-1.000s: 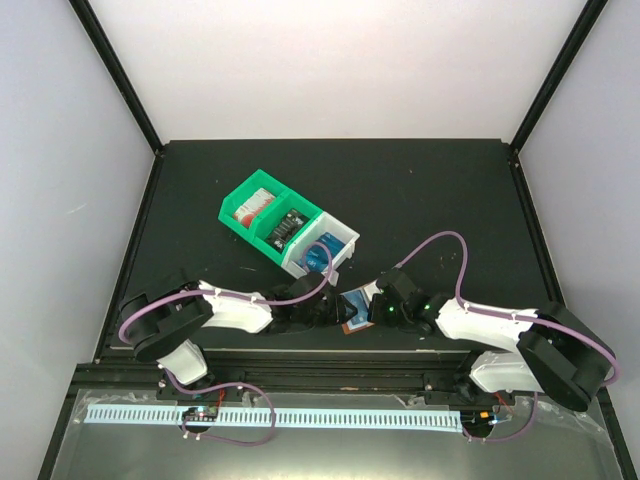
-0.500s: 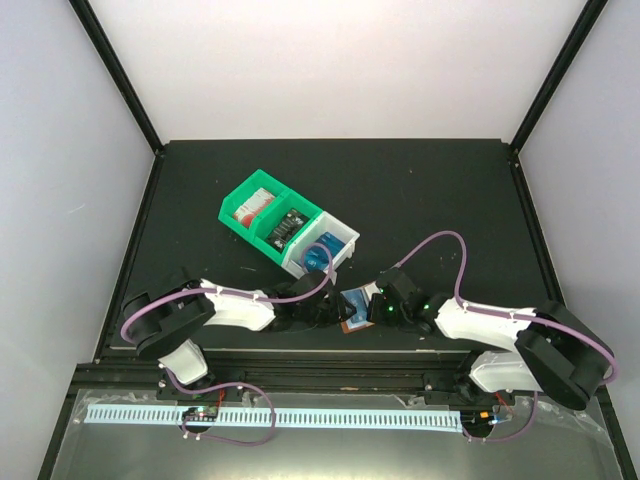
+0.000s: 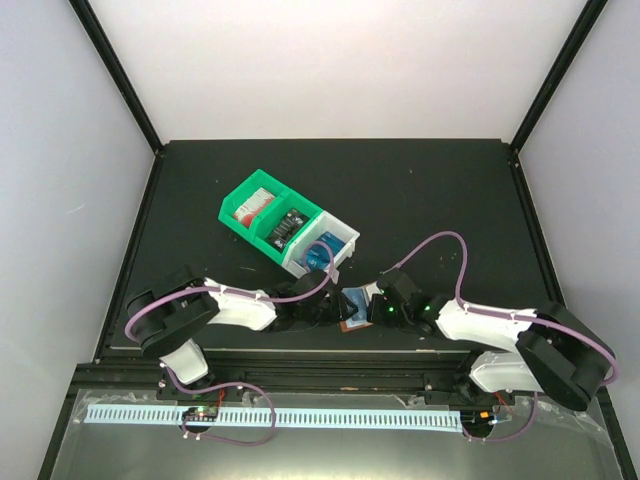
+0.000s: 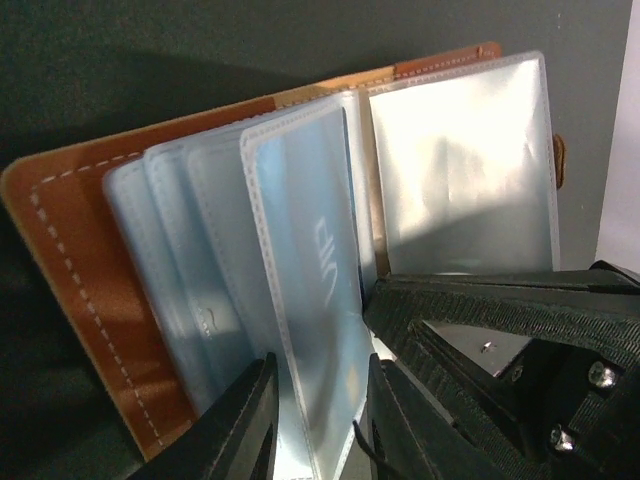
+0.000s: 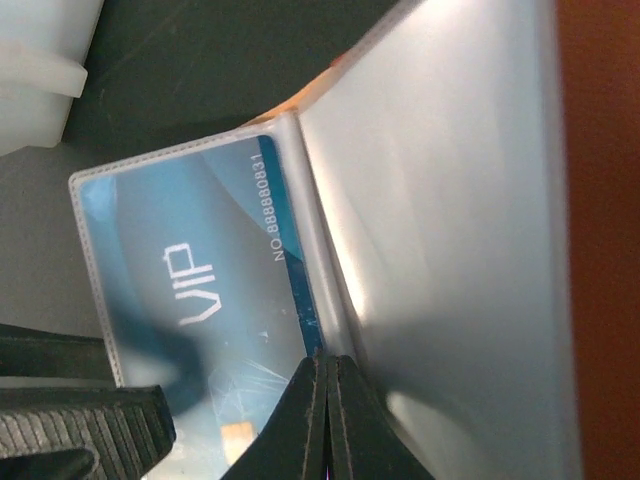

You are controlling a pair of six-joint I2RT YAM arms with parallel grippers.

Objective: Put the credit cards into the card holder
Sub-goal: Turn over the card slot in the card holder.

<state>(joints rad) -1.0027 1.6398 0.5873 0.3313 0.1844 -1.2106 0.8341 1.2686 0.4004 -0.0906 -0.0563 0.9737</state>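
The right gripper (image 5: 325,385) is pressed closed on the fold between the clear sleeves (image 5: 440,250). The left gripper (image 4: 320,425) straddles a leaf edge with a narrow gap, and whether it truly grips I cannot tell. That floppy, slick leaf holds the blue card (image 5: 190,300), which looks light and stiff and is best pushed at its short edge; its long axis runs parallel to the spine, away from the left fingers. The card holder (image 3: 350,305) lies open by the near edge of the table (image 3: 450,200), between the two grippers.

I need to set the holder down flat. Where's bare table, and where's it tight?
Bare: the wide patch from the white bin to the right edge of the table, the strip behind the green bin, and the strip left of it. Crowded: near centre, where left hand and right hand meet at the holder, close before the white bin.
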